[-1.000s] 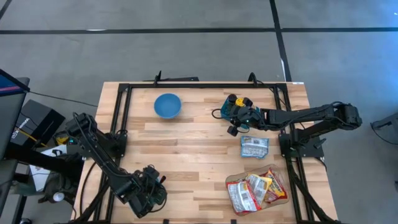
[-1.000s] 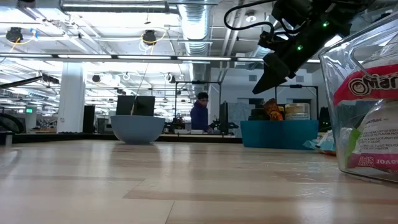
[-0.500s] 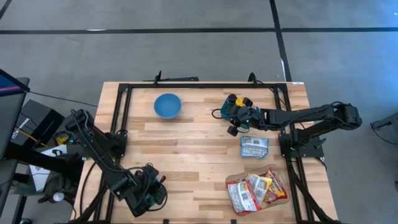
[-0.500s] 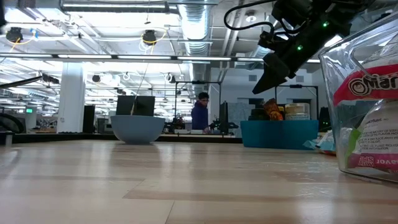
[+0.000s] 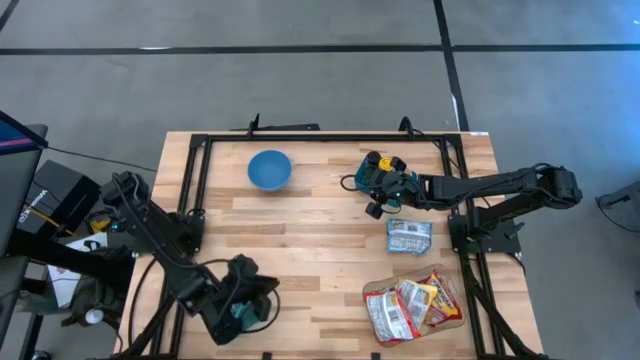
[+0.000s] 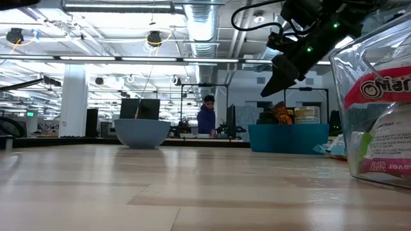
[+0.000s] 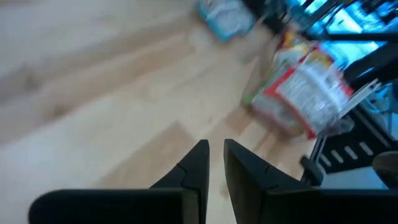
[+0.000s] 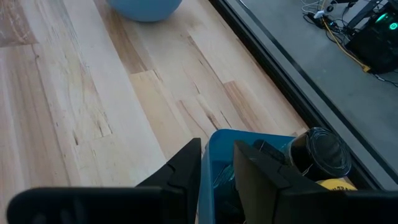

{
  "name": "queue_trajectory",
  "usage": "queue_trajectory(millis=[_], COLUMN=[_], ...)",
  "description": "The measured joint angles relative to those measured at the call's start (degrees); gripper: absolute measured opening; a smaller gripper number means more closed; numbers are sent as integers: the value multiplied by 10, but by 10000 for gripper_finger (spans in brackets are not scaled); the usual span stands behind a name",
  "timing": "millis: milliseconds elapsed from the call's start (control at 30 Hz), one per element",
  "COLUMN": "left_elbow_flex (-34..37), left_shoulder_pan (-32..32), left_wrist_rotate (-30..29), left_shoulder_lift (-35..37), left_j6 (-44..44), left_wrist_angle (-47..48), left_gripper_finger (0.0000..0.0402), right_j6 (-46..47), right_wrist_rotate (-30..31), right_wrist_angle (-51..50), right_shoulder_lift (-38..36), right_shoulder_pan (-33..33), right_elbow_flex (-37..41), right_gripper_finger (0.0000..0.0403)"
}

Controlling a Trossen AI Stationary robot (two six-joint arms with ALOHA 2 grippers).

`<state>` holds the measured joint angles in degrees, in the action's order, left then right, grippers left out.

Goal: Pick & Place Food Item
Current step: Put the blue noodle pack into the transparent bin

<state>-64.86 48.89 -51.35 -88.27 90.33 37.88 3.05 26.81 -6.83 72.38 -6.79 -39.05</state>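
Observation:
A silver-blue food packet lies flat on the table at the right. Near the front right lies a clear tub of red snack packets, which fills the right of the low view. A teal bin holding a dark jar and a yellow item stands at the far middle. My right gripper hovers above the bin's near-left corner, slightly open with nothing between its fingers. My left gripper is raised over the front left, shut and empty, facing the snack tub.
A blue bowl stands at the far left of the middle. A black frame runs along the table's far edge and sides. Bare wood lies between the two arms. A person sits in the room behind the table.
My left gripper has risen from the front-left corner, shifted a little toward the table's right and tipped up, so that it faces across the table. My right arm has kept still.

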Motion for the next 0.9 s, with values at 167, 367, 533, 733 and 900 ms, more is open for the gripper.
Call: queue_trajectory(millis=[167,367,533,733,900], left_elbow_flex=[0,0,0,0,0], left_shoulder_pan=[-30,-82,-128,-185,-229], left_wrist_rotate=[-47,-57,-25,72,145], left_shoulder_lift=[0,0,0,0,0], left_j6=[-140,-299,-403,-482,-524], left_wrist_angle=[-69,-161,-229,-267,-287], left_gripper_finger=[44,44,44,44,44], right_j6=[0,0,0,0,0], right_wrist_rotate=[0,0,0,-15,-45], right_wrist_angle=[0,0,0,0,0], right_shoulder_lift=[0,0,0,0,0], right_shoulder_pan=[0,0,0,0,0], right_elbow_flex=[0,0,0,0,0], right_gripper_finger=[87,87,87,87,87])
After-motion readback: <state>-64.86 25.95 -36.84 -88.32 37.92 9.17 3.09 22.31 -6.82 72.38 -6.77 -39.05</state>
